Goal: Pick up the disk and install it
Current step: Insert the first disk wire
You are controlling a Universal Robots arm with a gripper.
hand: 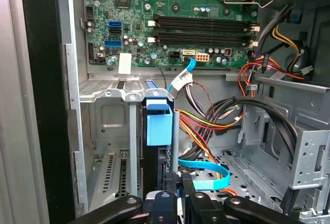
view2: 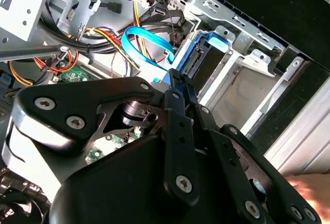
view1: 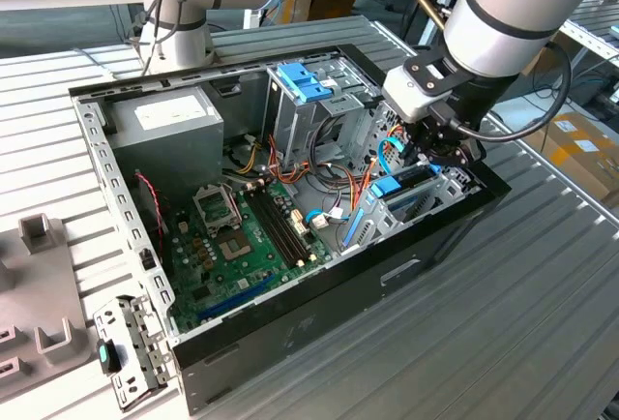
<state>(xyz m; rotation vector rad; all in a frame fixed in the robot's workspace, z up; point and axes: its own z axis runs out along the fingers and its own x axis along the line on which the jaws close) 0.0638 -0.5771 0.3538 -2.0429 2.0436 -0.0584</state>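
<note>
Now the clenched claw (view2: 176, 78) sits by the disk (hand: 159, 123) in its drive cage (hand: 105, 115). A blue cable (hand: 206, 173) curls just beside. The computer case (view1: 319, 315) rests on a slatted metal table (view1: 513, 323).

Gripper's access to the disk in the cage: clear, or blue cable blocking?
Likely clear: the gripper sits at the disk in the cage; the blue cable loops close beside, not across it.

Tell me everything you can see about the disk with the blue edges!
The disk is a flat dark slab with bright blue plastic rails and a blue end tab. It stands on edge in a slot of the grey metal drive cage. The gripper hovers right over its end; contact is unclear.
</note>
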